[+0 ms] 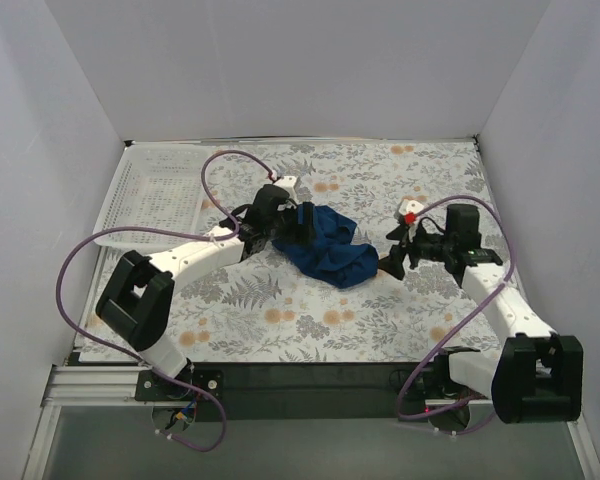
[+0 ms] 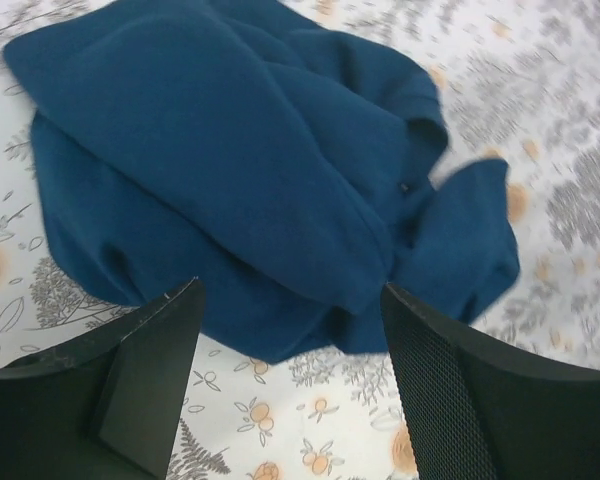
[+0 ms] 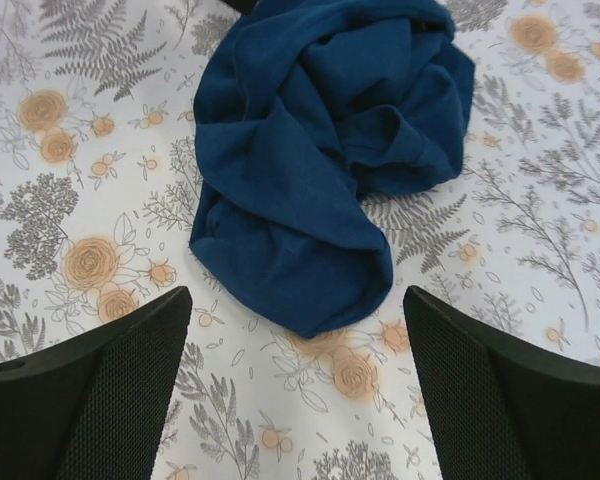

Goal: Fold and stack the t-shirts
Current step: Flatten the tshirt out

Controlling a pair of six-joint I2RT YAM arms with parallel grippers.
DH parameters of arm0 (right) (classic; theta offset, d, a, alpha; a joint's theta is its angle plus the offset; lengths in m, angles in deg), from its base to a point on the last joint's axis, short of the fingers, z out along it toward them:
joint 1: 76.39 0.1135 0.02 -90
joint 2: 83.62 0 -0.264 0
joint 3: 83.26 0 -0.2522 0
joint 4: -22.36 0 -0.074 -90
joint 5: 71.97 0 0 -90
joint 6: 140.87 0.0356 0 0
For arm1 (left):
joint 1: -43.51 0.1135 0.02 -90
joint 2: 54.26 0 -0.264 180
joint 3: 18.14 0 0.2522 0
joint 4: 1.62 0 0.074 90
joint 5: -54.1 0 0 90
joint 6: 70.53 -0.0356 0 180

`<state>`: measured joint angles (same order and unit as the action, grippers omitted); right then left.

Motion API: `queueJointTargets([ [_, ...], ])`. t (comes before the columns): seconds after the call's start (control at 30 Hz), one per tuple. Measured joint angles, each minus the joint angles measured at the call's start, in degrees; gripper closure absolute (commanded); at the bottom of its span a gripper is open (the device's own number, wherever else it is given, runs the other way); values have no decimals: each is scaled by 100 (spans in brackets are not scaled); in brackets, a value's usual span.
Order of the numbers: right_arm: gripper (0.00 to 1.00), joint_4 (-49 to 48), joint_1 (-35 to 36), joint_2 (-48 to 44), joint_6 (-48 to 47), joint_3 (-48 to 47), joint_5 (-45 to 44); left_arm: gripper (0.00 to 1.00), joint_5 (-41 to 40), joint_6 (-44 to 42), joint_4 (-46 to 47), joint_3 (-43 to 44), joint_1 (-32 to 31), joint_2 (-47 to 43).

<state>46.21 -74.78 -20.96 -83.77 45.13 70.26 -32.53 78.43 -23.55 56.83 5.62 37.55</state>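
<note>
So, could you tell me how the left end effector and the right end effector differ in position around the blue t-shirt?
The left end effector is at the left side of the blue t-shirt; the right end effector is at its right side. In the wrist views, the left end effector straddles the shirt's near edge, while the right end effector frames the shirt's near corner and tablecloth, the rest of the shirt just ahead. Both are open and hold nothing.

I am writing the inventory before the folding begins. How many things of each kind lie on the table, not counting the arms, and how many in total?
Blue t-shirt, crumpled: 1
White mesh basket: 1
Total: 2
</note>
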Motion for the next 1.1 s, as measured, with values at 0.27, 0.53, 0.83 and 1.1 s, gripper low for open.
queueJointTargets([
  [0.27, 26, -138, 1779, 1515, -433, -719, -1416, 34, -984, 1180, -81, 542, -2, 664],
  [0.53, 53, -144, 2090, 2323, -802, -1368, -2162, 73, -1084, 1672, -114, 1010, -11, 1432],
  [0.83, 99, 201, 2098, 2374, -885, -1429, -2181, 100, -1158, 1709, -219, 1010, -11, 1344],
  [1.1, 99, 693, 1884, 2597, -487, -2243, -2243, 100, -1327, 1373, -236, 704, 35, 116],
])
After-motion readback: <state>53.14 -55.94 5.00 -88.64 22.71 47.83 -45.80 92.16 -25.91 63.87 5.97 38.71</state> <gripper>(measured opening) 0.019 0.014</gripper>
